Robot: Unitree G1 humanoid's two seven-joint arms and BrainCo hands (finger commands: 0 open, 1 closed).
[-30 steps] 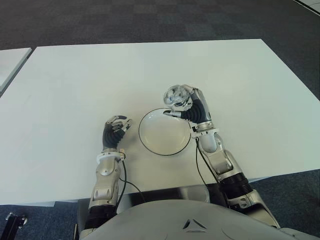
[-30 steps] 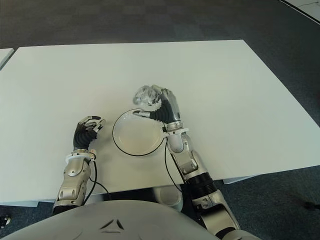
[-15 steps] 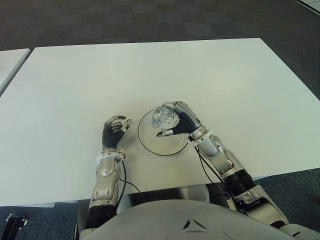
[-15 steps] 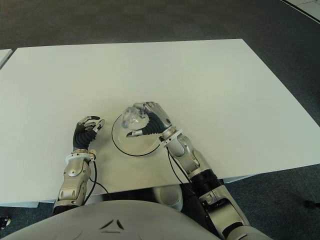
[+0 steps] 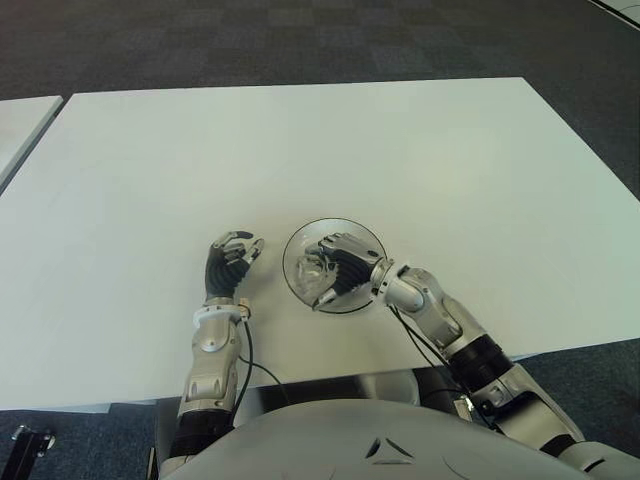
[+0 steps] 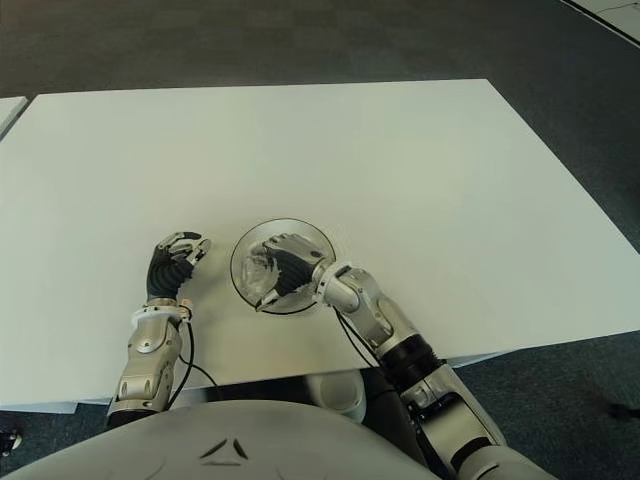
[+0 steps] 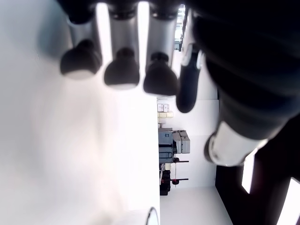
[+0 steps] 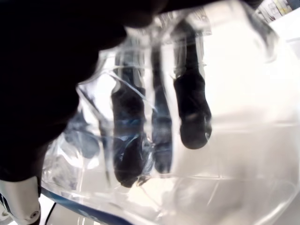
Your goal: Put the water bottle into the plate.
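Counter [image 5: 420, 150] white, broad. Plate [image 5: 365, 235] near front edge. Right hand [image 5: 335, 270] over plate, fingers wrapped round water bottle [image 5: 312, 270], bottle low inside rim. Left hand [image 5: 228, 260] idle left of plate, fingers loosely curled, empty. Judgement: seat bottle flat at plate centre, release fingers slowly, lift straight up to avoid rolling.

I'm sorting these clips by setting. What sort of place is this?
Probably an office or lab: a plain white table on dark chequered carpet, bare except for a plate where the right hand holds a water bottle.
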